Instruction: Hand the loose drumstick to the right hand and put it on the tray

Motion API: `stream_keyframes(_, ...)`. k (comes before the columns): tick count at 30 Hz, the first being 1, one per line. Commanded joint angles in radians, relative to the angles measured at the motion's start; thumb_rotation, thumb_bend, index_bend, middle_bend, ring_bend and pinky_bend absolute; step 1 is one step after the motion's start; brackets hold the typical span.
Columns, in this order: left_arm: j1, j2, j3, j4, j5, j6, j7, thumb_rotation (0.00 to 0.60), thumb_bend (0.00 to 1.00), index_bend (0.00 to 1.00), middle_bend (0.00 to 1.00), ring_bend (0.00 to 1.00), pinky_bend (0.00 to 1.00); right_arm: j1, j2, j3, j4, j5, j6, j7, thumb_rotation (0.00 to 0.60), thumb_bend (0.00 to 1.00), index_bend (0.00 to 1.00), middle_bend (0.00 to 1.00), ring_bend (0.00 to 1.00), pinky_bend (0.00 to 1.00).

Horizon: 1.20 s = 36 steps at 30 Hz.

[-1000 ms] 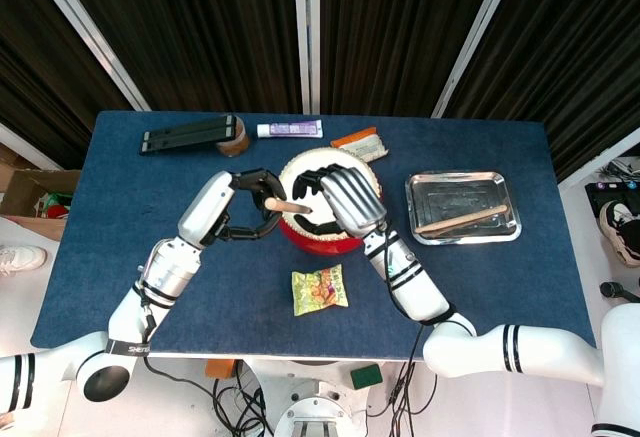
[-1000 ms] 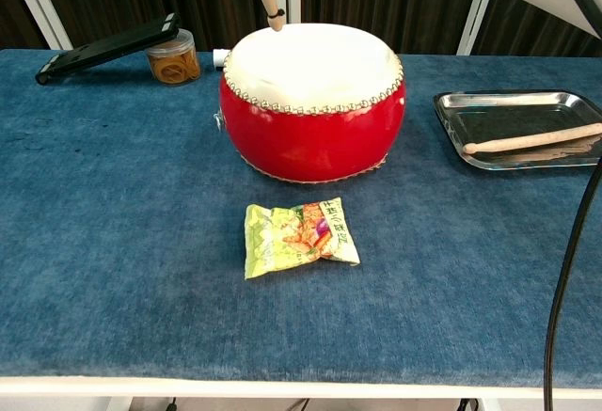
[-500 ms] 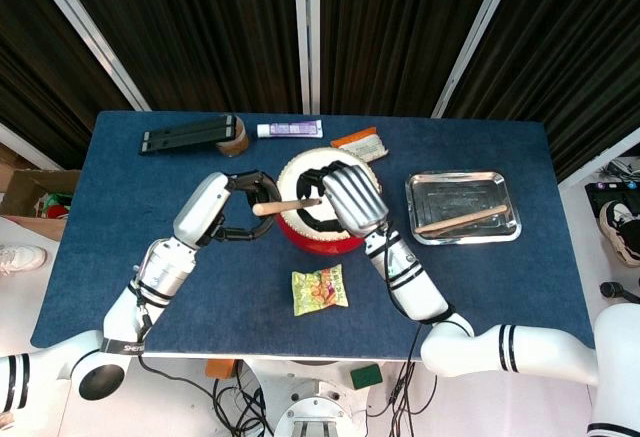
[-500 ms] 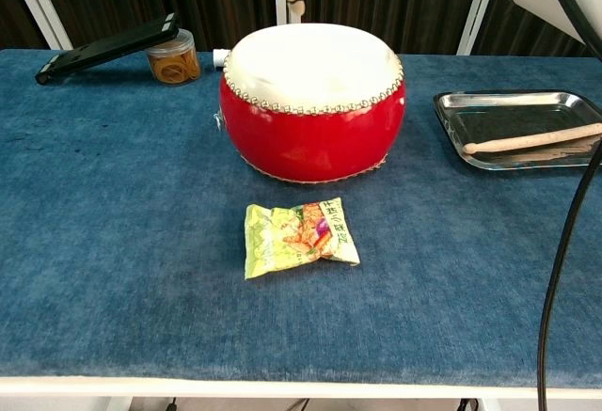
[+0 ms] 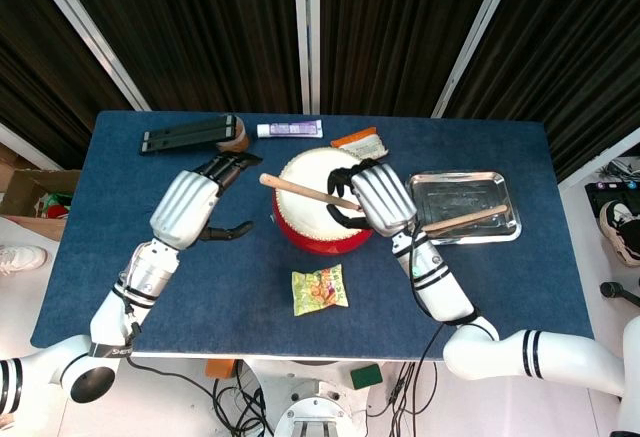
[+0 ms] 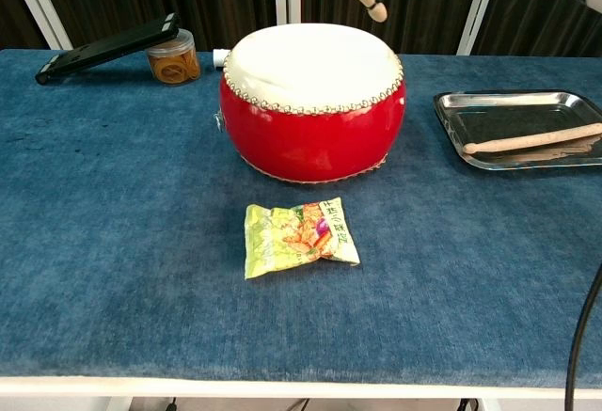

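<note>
My right hand (image 5: 372,197) holds the loose wooden drumstick (image 5: 305,191) over the red drum (image 5: 316,219). The stick slants up and to the left from the hand, and its tip (image 6: 374,5) shows at the top of the chest view. My left hand (image 5: 196,204) has drawn away to the left of the drum with its fingers spread and nothing in it. The steel tray (image 5: 505,224) lies to the right of the drum with a second drumstick (image 5: 462,220) on it; the chest view also shows this tray (image 6: 499,108) and drumstick (image 6: 531,138).
A yellow snack packet (image 5: 319,290) lies in front of the drum. At the back of the blue table sit a black bar (image 5: 188,136), a small jar (image 6: 173,57), a toothpaste tube (image 5: 289,129) and an orange packet (image 5: 360,143).
The left hand has let go of the drumstick and pulled back to the left. The right hand now holds the stick alone and has shifted right toward the tray.
</note>
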Motion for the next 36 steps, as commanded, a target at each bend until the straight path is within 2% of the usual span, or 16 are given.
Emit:
stream_keyframes(1, 0.023, -0.002, 0.019, 0.021, -0.003, 0.042, 0.059, 0.6, 0.18, 0.15, 0.17, 0.16, 0.38, -0.03, 0.05, -0.026, -0.02, -0.019, 0.007, -0.016, 0.6, 0.49, 0.79, 0.65, 0.58, 0.5)
stream_keyframes(5, 0.051, -0.003, 0.037, 0.076, -0.018, 0.073, 0.106, 0.6, 0.18, 0.15, 0.17, 0.16, 0.37, -0.091, 0.158, -0.068, -0.04, -0.045, 0.02, -0.029, 0.6, 0.49, 0.79, 0.65, 0.58, 0.5)
stream_keyframes(10, 0.098, -0.011, 0.066, 0.152, -0.044, 0.097, 0.095, 0.6, 0.18, 0.15, 0.17, 0.16, 0.37, -0.176, 0.289, -0.121, 0.008, -0.075, 0.035, 0.0, 0.6, 0.49, 0.8, 0.65, 0.58, 0.5)
stream_keyframes(13, 0.127, -0.019, 0.075, 0.189, -0.063, 0.1, 0.04, 0.6, 0.18, 0.15, 0.17, 0.16, 0.37, -0.218, 0.34, -0.164, 0.085, -0.091, 0.02, 0.019, 0.6, 0.49, 0.8, 0.65, 0.57, 0.5)
stream_keyframes(17, 0.159, -0.041, 0.084, 0.241, -0.064, 0.114, -0.022, 0.6, 0.18, 0.15, 0.17, 0.16, 0.37, -0.255, 0.357, -0.232, 0.23, -0.134, -0.016, 0.032, 0.6, 0.49, 0.8, 0.65, 0.57, 0.53)
stream_keyframes(23, 0.193, -0.065, 0.098, 0.281, -0.049, 0.126, -0.075, 0.6, 0.18, 0.15, 0.17, 0.16, 0.37, -0.272, 0.291, -0.3, 0.467, -0.182, -0.106, 0.085, 0.6, 0.5, 0.8, 0.65, 0.57, 0.55)
stream_keyframes(30, 0.211, -0.081, 0.113, 0.282, -0.033, 0.122, -0.066, 0.6, 0.18, 0.15, 0.17, 0.16, 0.36, -0.21, 0.104, -0.342, 0.776, -0.298, -0.196, 0.132, 0.6, 0.49, 0.8, 0.65, 0.56, 0.53)
stream_keyframes(36, 0.231, -0.081, 0.12, 0.275, -0.024, 0.129, -0.064, 0.6, 0.18, 0.15, 0.17, 0.16, 0.36, -0.148, -0.042, -0.367, 0.993, -0.396, -0.215, 0.201, 0.6, 0.48, 0.79, 0.64, 0.56, 0.52)
